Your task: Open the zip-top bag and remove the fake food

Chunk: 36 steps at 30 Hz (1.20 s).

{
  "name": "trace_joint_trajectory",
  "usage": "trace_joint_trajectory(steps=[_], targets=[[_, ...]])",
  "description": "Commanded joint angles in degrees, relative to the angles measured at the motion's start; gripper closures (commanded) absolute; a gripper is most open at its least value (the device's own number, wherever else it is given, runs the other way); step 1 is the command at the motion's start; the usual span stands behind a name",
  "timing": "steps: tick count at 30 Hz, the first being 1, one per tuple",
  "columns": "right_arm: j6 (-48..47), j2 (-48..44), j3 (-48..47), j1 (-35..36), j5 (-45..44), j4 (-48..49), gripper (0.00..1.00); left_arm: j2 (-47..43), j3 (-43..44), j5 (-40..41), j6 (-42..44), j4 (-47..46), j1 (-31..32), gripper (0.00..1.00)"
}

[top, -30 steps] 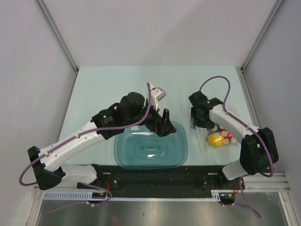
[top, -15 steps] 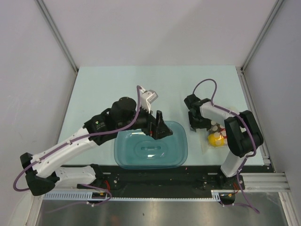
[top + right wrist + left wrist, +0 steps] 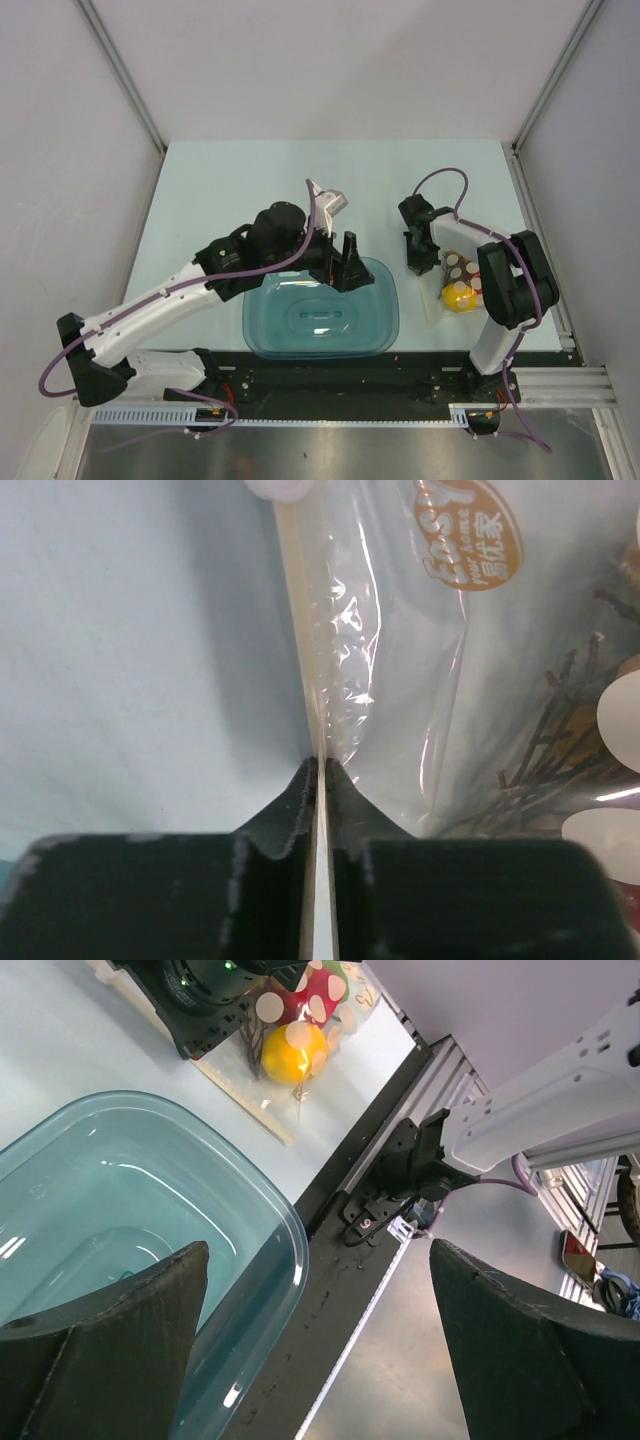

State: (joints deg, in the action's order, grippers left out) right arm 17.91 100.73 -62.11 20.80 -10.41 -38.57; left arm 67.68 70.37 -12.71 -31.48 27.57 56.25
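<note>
The zip-top bag lies flat at the table's right, clear with white dots. Inside it is the fake food: a yellow fruit and a red piece, plus dark stems. My right gripper is at the bag's left edge. In the right wrist view it is shut on the bag's pale zip strip. My left gripper hangs open and empty over the far right part of the teal tub. The left wrist view shows its fingers spread wide above the tub's rim.
A black base rail runs along the table's near edge just below the tub, seen also as the rail in the left wrist view. White walls with metal posts enclose the table on three sides.
My right gripper has closed onto the bag's zip strip at its left edge. The left gripper has stayed open over the tub, shifting only slightly.
</note>
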Motion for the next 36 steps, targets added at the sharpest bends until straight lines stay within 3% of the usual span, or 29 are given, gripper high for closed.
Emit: trace_joint_trajectory(steps=[1, 7, 14, 18, 20, 22, 26, 30, 36], targets=[[-0.4, 0.8, -0.6, 0.0, -1.8, 0.8, 1.00, 1.1, 3.8, -0.9, 0.9, -0.7, 0.3, 0.05], [4.2, -6.0, -2.0, 0.5, -1.5, -5.1, 1.00, 1.0, 2.2, -1.0, -0.5, -1.7, 0.3, 0.05], [14.0, -21.8, 4.5, -2.7, 4.0, -11.2, 1.00, 0.7, 0.9, -0.4, -1.2, -2.7, 0.3, 0.06], [21.7, -33.5, 13.1, -8.9, 15.0, -12.6, 0.61, 1.5, 1.1, -0.6, -1.7, -3.2, 0.3, 0.05], [23.6, -39.8, 17.6, -11.6, 17.4, -14.0, 0.55, 1.8, 1.1, -0.9, -2.2, -4.1, 0.3, 0.05], [25.2, -44.4, 19.6, -12.5, 17.9, -15.7, 0.44, 2.2, 0.9, -1.0, -2.4, -4.7, 0.3, 0.06], [26.0, -47.1, 25.1, -14.8, 21.3, -18.7, 0.28, 3.2, 1.5, -1.3, -2.4, -5.1, 0.3, 0.06], [27.0, -49.0, 29.9, -18.5, 22.0, -15.1, 0.24, 3.3, 1.1, -1.5, -2.8, -5.9, 0.3, 0.06], [29.3, -47.0, 35.9, -23.0, 27.9, -0.6, 0.23, 4.5, 1.7, -2.8, -3.2, -5.9, 0.3, 0.06]])
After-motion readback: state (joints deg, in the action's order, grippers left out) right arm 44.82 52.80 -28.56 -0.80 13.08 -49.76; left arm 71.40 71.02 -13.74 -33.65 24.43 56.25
